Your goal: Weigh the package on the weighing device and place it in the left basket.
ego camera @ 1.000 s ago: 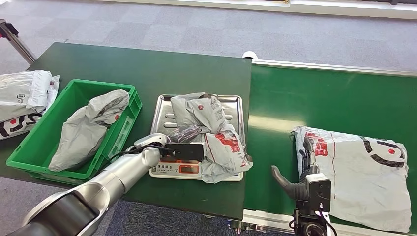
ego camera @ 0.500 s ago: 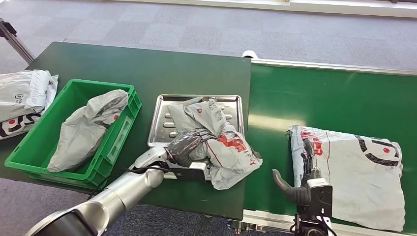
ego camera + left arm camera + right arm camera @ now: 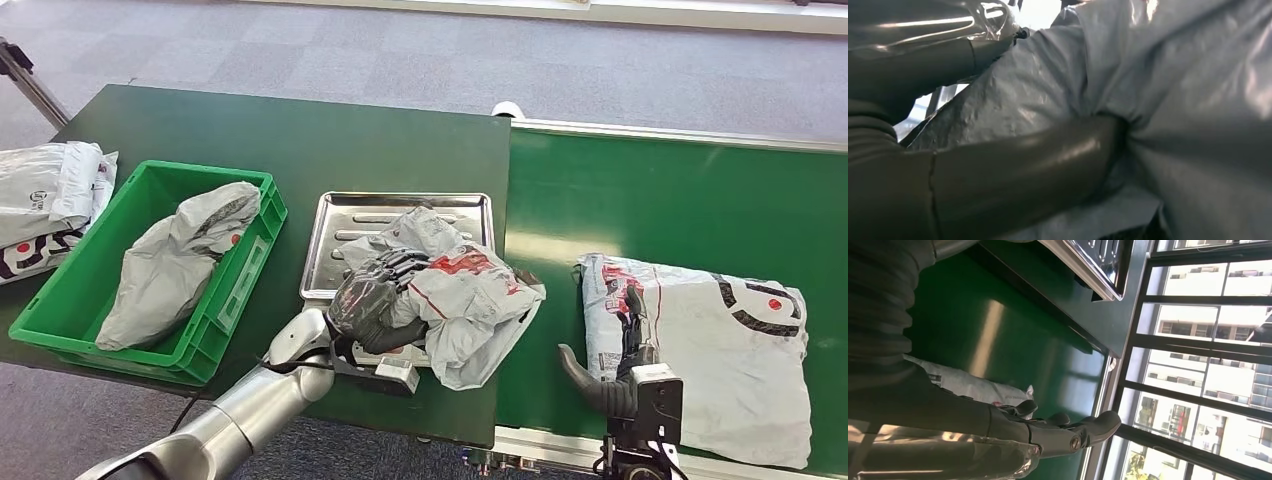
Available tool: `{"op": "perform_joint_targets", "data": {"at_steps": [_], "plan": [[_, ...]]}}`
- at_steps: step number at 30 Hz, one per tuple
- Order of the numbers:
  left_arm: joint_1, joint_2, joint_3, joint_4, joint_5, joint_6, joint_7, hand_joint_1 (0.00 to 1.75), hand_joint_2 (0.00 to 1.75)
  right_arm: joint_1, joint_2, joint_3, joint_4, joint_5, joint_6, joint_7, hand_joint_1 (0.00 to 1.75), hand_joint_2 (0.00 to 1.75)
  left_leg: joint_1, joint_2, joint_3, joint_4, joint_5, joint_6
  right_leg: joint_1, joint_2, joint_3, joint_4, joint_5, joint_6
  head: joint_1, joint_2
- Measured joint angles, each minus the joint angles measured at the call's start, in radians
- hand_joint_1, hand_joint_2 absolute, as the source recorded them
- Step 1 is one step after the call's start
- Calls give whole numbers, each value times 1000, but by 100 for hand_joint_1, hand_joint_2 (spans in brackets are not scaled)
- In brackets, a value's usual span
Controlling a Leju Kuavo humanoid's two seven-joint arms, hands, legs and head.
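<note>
A crumpled grey package (image 3: 470, 300) with red print lies half on the steel tray of the weighing device (image 3: 340, 235), hanging past its front right corner. My left hand (image 3: 372, 298) grips its near left side; in the left wrist view the thumb (image 3: 1013, 170) digs into the grey plastic (image 3: 1173, 100). The green basket (image 3: 70, 300) stands at the left with one grey package (image 3: 175, 265) inside. My right hand (image 3: 615, 360) hovers open by the left edge of a flat package (image 3: 720, 360) on the conveyor, fingers (image 3: 1073, 432) apart.
Several more packages (image 3: 45, 205) are stacked on the table left of the basket. The green conveyor belt (image 3: 650, 200) runs to the right of the dark table (image 3: 300, 140). The table's front edge is near my arms.
My left hand has closed on the package and pulled it up and towards the front right of the tray. The flat package has drifted left on the conveyor. My right hand barely moved.
</note>
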Motion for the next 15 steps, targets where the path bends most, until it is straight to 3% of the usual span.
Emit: {"op": "perform_joint_targets", "data": {"at_steps": [3,9,15], "plan": [[34,-7,25,-64,-89,127,-21,175,0,0,0,0,-1,-11,-1,3,0,175,0,0,0,0,0,0,0,0,0,0,0,0,0,0],[128,-60,164,-349,-353,138,-26,175,0,0,-2,0,-1,-38,-19,4,0,175,0,0,-1,0,0,0,0,0,-1,0,0,0,0,0],[169,-101,284,-629,-419,138,-26,175,0,9,-9,0,-1,-58,-44,-3,0,175,0,0,-1,0,0,0,0,0,-1,0,0,0,0,0]]}}
